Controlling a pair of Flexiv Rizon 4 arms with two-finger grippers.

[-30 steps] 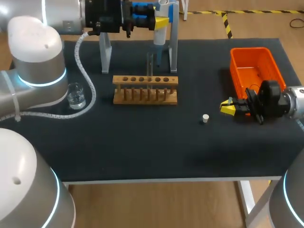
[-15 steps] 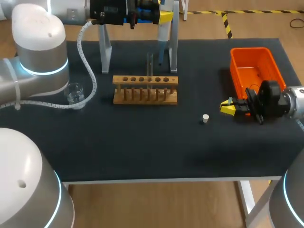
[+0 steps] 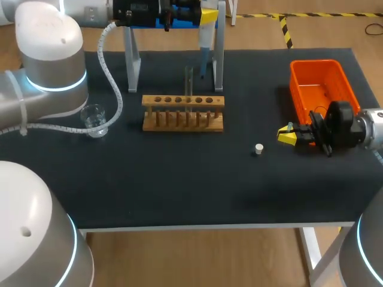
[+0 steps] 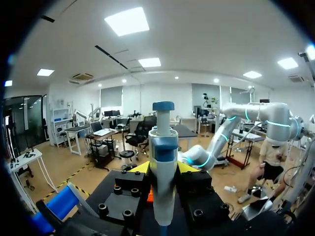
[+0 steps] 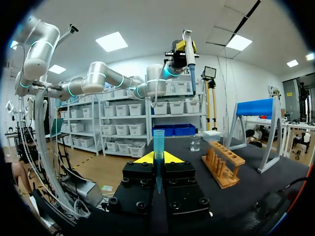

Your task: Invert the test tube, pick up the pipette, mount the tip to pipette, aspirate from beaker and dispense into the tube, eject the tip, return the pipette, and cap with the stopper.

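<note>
Mounting the tip (image 5: 158,142) comes next: the left gripper (image 4: 163,171) holds the pipette (image 3: 204,39) high behind the rack (image 3: 183,112); the right gripper (image 5: 158,159) pinches the tip.

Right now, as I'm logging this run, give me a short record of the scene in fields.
left gripper: shut on pipette, high at table's back
right gripper: shut on pipette tip, beside orange bin
beaker: on table, left of rack
test tube: upright in rack
stopper: loose on table, near right gripper
</note>
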